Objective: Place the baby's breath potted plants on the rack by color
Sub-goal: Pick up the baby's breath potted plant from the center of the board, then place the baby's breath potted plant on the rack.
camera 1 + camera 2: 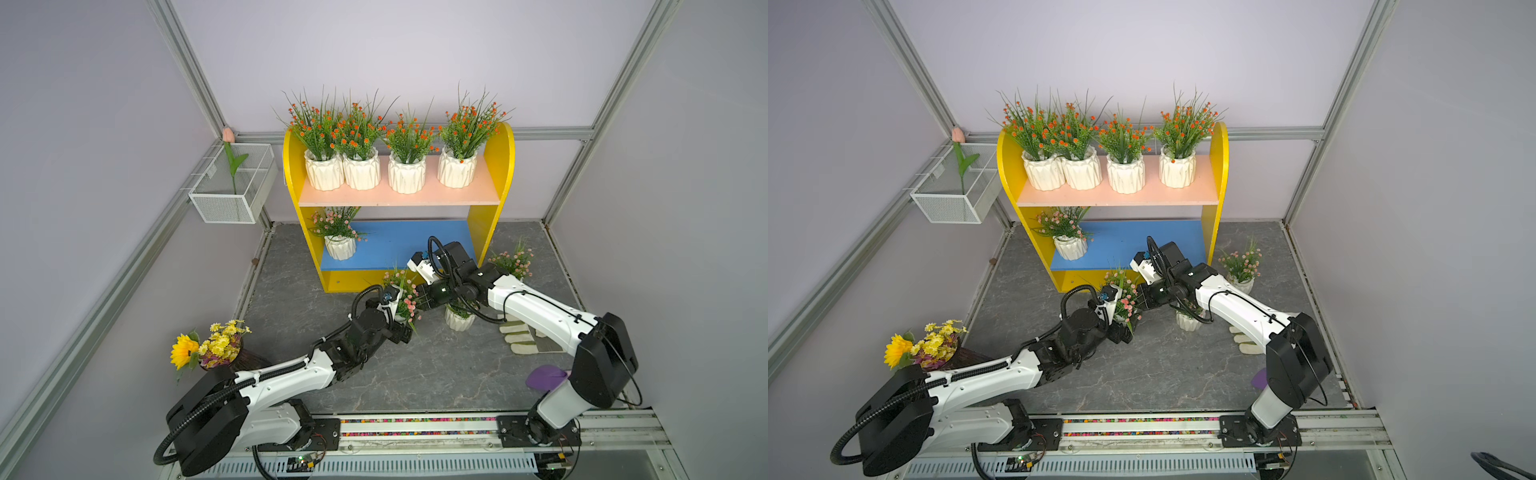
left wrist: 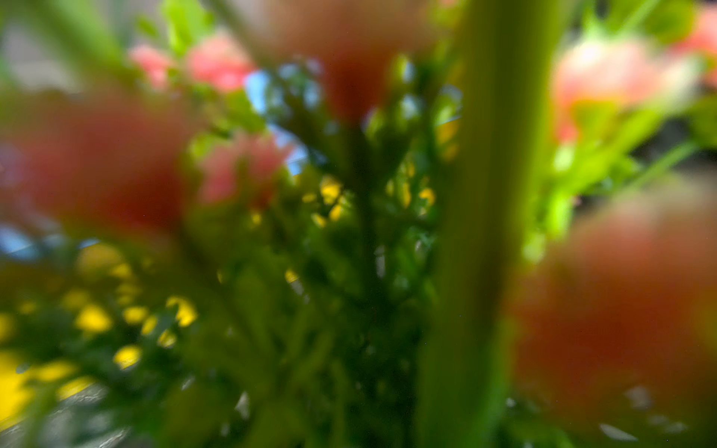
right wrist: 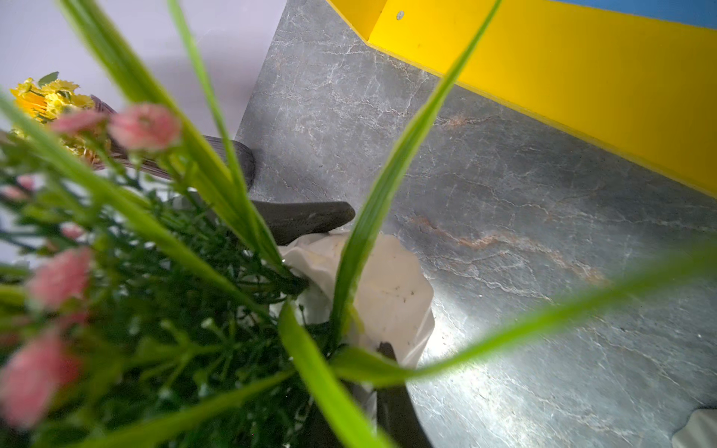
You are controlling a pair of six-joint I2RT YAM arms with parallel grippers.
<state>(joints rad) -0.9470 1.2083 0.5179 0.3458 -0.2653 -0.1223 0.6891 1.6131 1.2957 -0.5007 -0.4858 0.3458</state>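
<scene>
With the right pincer (image 1: 417, 305) pinched shut on the pot rim of the pink plant (image 1: 405, 291) near the counter's middle, just before the rack (image 1: 492, 174), the left pincer (image 1: 402, 326), whose opening I cannot tell through the foliage, should seat squarely round the pot before the right releases.

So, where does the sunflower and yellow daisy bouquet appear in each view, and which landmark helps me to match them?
In both top views: the sunflower and yellow daisy bouquet stands at lower left.
Right wrist view: the bouquet shows small, beyond the pink blossoms.
Left wrist view: not recognisable; blurred green sprigs fill it.
Shared landmark, top and right wrist views: the rack's yellow base panel.
</scene>
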